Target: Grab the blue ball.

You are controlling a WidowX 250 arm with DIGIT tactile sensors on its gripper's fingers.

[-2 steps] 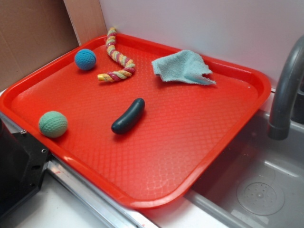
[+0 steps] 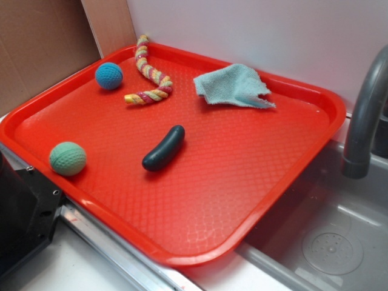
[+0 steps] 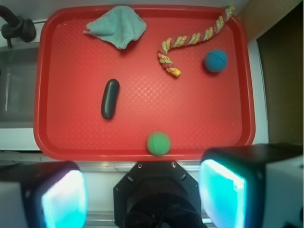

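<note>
Your target, blue ball [image 3: 215, 61], sits on red tray [image 3: 142, 147] at 2 o'clock in wrist view, just beside curled end of braided rope toy [image 3: 190, 40], not touching. Teal cloth [image 3: 117, 24] at 12 o'clock; dark oblong capsule-shaped piece [image 3: 110, 98] at 9 o'clock; green dimpled ball [image 3: 158, 143] at 6 o'clock near tray rim. Grey faucet [image 2: 364, 115] stands beside tray over sink [image 2: 330, 242]. Your hand [image 3: 142, 194] hangs well apart from ball, fingers [image 3: 223, 192] spread wide, holding nothing.
</note>
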